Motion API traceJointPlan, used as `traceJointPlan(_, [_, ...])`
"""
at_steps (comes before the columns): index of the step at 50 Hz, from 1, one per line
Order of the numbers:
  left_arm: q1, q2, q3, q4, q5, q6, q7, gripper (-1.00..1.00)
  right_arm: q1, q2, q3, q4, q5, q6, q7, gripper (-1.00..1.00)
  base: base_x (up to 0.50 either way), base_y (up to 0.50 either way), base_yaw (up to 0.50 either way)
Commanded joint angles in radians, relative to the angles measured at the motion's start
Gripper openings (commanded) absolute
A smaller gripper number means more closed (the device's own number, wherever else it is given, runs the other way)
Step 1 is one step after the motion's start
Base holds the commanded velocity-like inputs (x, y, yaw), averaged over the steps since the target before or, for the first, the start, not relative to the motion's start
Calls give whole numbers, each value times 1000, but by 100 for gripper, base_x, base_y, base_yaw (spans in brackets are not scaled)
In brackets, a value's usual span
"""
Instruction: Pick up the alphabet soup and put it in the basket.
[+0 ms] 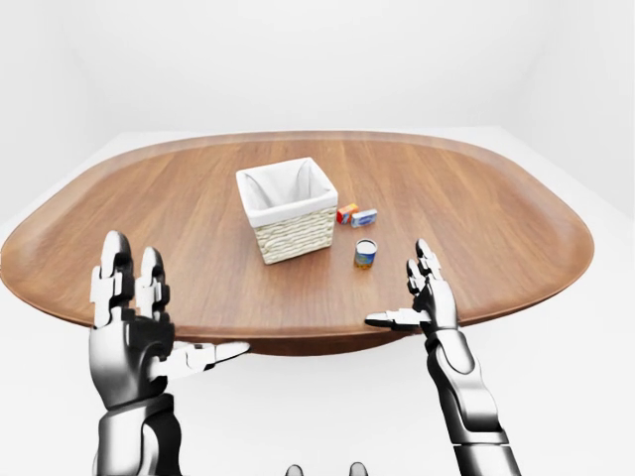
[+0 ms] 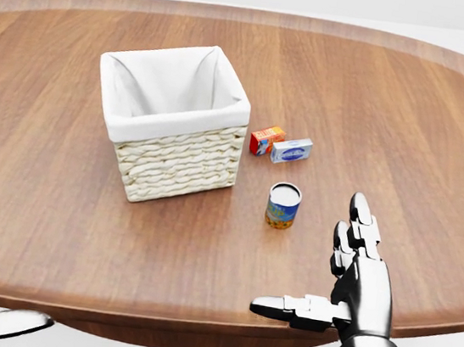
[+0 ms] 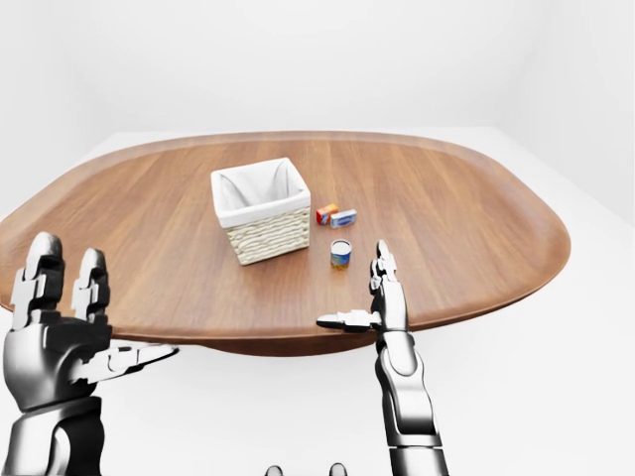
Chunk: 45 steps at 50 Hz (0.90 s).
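The soup can [image 2: 282, 205] stands beside the basket [image 2: 172, 131]. The right robot hand [image 2: 353, 279] and the left robot hand [image 1: 134, 327] have fingers spread apart.

Head view | white-lined woven wicker basket [image 2: 178, 162] stood on oval wooden table [image 2: 410, 120] | small blue-labelled soup can [image 2: 282, 206] lay right of basket, below two small boxes [image 2: 280, 145]

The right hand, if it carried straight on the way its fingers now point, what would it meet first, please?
Probably nothing: the right hand points up the head view, passing right of the alphabet soup over bare table. Depth is unclear, so the soup can remains a near miss.
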<state>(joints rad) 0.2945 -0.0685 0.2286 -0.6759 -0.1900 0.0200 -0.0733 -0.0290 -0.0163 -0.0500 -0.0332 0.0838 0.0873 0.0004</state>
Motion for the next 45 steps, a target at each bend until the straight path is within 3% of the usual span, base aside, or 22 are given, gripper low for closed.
traceJointPlan(1, [118, -77, 55, -215, -50, 2, -73, 100, -1, 1, 3, 7, -4, 0, -3, 100, 25, 0, 0])
traceJointPlan(7, [139, -91, 24, -223, -24, -14, -89, 100, 0, 1, 5, 11, -9, 0, -5, 100, 25, 0, 0])
traceJointPlan(25, [163, -88, -3, -228, 2, -33, -102, 100, -2, 2, 7, 18, -11, 0, -2, 100, 25, 0, 0])
traceJointPlan(45, [168, -75, -26, -212, 18, -38, -89, 100, 5, 5, 14, 23, -16, 0, 0, 100, 25, 0, 0])
